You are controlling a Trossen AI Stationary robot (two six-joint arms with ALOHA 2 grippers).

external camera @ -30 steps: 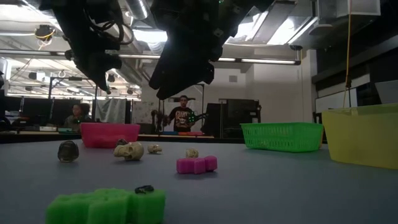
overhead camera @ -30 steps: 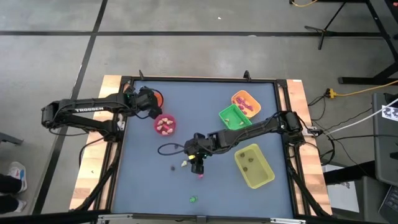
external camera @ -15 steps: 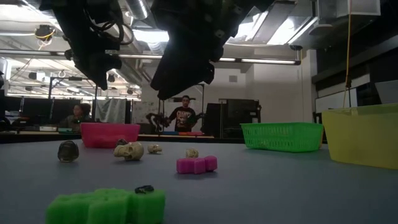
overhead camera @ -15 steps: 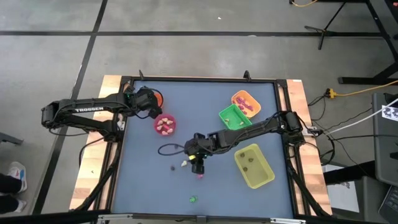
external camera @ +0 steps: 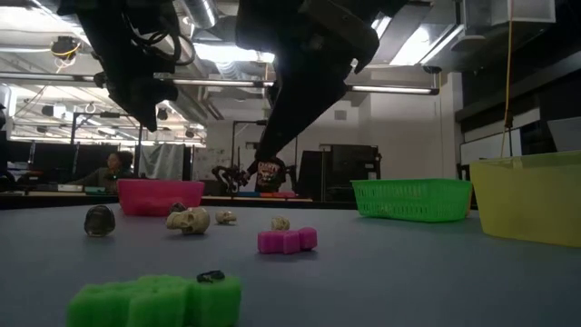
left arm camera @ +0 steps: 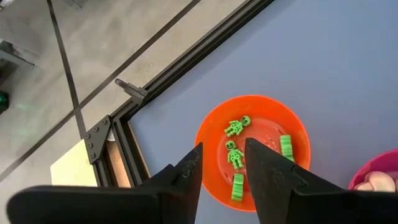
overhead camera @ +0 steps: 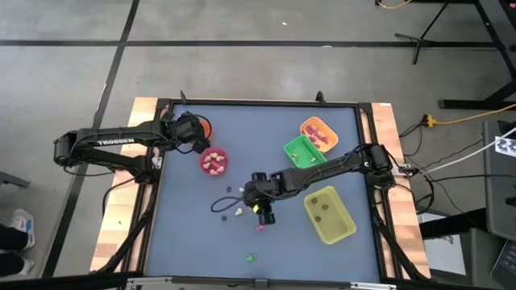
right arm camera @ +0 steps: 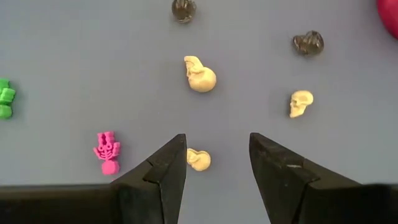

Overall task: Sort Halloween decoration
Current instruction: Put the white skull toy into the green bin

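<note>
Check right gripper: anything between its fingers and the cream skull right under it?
Nothing visible. The right gripper hangs open over bare table, the cream skull just inside its left finger; the pink skeleton lies off to the side.

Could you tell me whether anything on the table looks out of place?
Only the unsorted trinkets: cream skulls, dark ones and a pink skeleton lie loose under the right pincer. A green piece sits alone near the edge.

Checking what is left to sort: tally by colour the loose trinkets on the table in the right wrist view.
Cream-white plastic skulls: 3
Dark purple-black plastic skulls: 2
Pink plastic skeleton figure: 1
Green plastic piece, cut off at the view's edge: 1
Total: 7
</note>
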